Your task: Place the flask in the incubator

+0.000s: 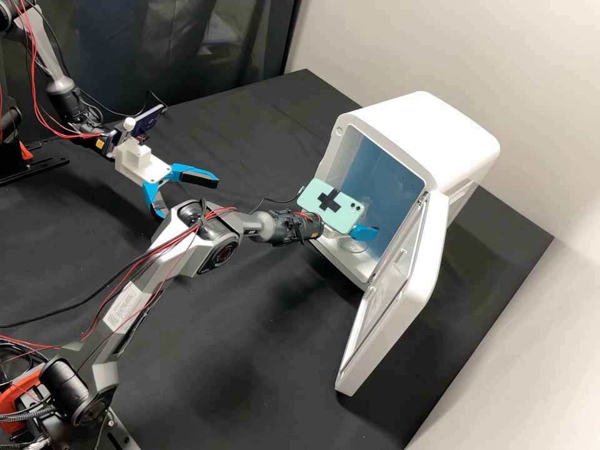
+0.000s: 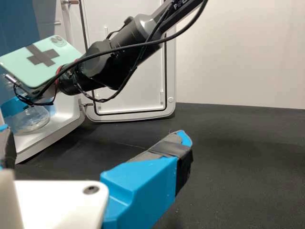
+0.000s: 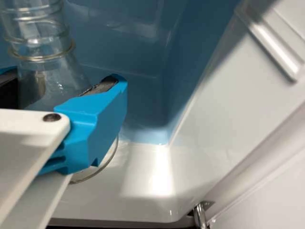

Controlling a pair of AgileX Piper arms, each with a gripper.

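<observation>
I am watching the black bench [image 1: 250, 350] carrying the white incubator [image 1: 431, 137], standing at the right, its door [image 1: 390, 294] hanging open on the near side.

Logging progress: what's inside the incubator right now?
A clear glass flask stands on the incubator floor, held by the right end effector. The phone on that wrist hides most of the flask in the high view.

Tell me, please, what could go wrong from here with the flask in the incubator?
The right hand grips the flask on its cone; releasing or withdrawing unevenly might tip it on the floor of the incubator. The flask seems close to the front edge, so the open door may knock it when shut.
</observation>
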